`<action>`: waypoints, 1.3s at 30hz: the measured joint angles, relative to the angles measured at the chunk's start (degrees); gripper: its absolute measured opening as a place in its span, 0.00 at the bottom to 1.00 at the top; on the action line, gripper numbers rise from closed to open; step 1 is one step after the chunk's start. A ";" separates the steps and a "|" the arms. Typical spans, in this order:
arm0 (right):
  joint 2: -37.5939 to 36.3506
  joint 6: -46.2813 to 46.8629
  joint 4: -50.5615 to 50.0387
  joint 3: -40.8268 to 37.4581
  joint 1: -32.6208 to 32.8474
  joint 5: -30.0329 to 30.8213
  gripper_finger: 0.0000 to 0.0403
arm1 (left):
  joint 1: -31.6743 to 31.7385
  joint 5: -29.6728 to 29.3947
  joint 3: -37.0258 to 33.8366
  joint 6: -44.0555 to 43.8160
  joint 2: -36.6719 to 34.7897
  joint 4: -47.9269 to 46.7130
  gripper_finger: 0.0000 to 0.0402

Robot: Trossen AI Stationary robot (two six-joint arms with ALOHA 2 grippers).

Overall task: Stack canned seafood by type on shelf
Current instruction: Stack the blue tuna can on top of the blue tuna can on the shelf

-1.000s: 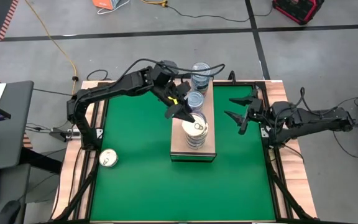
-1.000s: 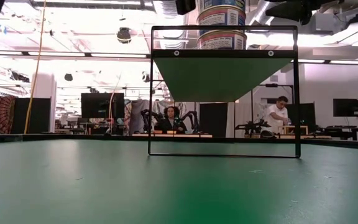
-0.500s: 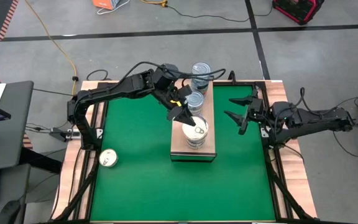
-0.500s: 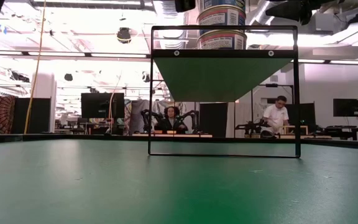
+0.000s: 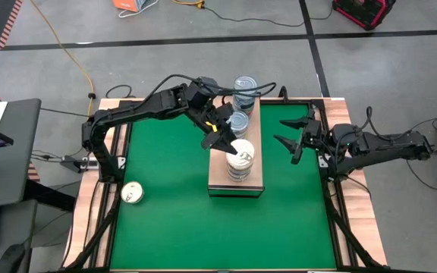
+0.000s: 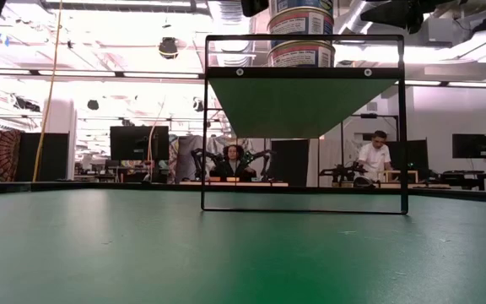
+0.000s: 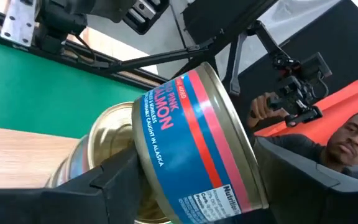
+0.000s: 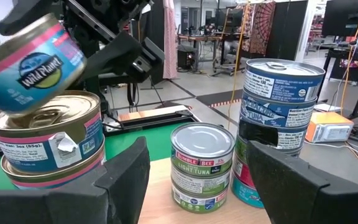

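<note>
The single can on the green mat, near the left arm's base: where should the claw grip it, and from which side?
Probably its round side wall, across the width, coming straight down. The can appears to sit flat, lid up, with nothing close beside it on the green mat.

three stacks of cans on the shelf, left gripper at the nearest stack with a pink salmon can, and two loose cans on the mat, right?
Only one loose can lies on the mat, as the high view shows. The rest holds: three stacks on the shelf, and the left gripper at the nearest stack with the salmon can.
</note>
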 joint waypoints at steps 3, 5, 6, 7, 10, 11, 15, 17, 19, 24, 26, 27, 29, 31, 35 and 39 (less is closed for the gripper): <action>0.00 -0.02 0.00 0.04 0.00 0.01 0.73 | 0.48 -0.13 -0.06 1.19 0.00 -0.42 0.71; 0.00 -0.02 0.00 0.07 0.00 0.00 0.73 | 0.75 -0.19 -0.07 1.52 0.00 -0.51 0.71; 0.00 -0.02 0.00 0.07 0.00 0.02 0.73 | 0.90 -0.20 -0.07 1.60 0.00 -0.48 0.71; 0.00 -0.02 0.00 0.07 0.00 0.00 0.73 | 1.04 -0.20 -0.07 1.76 0.00 -0.46 0.71; 0.00 -0.04 0.00 0.07 0.00 0.00 0.73 | 1.41 -0.18 -0.07 3.51 0.00 -0.48 0.71; 0.00 -0.04 0.00 0.07 0.00 0.00 0.73 | 1.41 -0.17 -0.07 4.04 0.00 -0.50 0.71; 0.01 -0.24 0.00 0.07 0.00 0.00 0.73 | 1.22 0.83 -0.07 5.30 0.00 -1.69 0.71; 0.00 -0.22 0.00 0.07 0.00 0.00 0.73 | 0.86 1.13 -0.07 6.02 0.00 -2.22 0.71; 0.00 -0.22 0.00 0.07 0.00 0.00 0.73 | 0.57 0.94 -0.07 7.43 0.00 -2.58 0.71; 0.02 0.02 0.00 0.07 0.00 0.01 0.73 | 0.69 0.34 1.38 10.41 0.00 -3.11 0.71; 0.02 0.02 0.02 0.07 0.00 0.00 0.73 | 0.74 0.12 1.92 11.45 -0.08 -2.98 0.71; 0.02 0.02 0.02 0.07 0.00 0.00 0.73 | 0.74 -0.37 2.07 11.95 -0.11 -3.22 0.71; 0.02 0.00 0.02 0.07 0.00 0.00 0.73 | 0.72 -1.60 2.23 13.28 -0.10 -4.74 0.71; 0.02 0.00 0.02 0.07 0.00 0.02 0.73 | 0.78 -2.67 2.23 14.25 -0.06 -5.95 0.71; 0.02 -0.02 0.02 0.07 0.00 0.00 0.73 | 1.00 -2.78 2.25 14.42 -0.04 -5.73 0.71; 0.02 -0.02 0.02 0.07 0.00 0.01 0.73 | 1.02 -3.02 2.27 14.99 -0.04 -5.71 0.71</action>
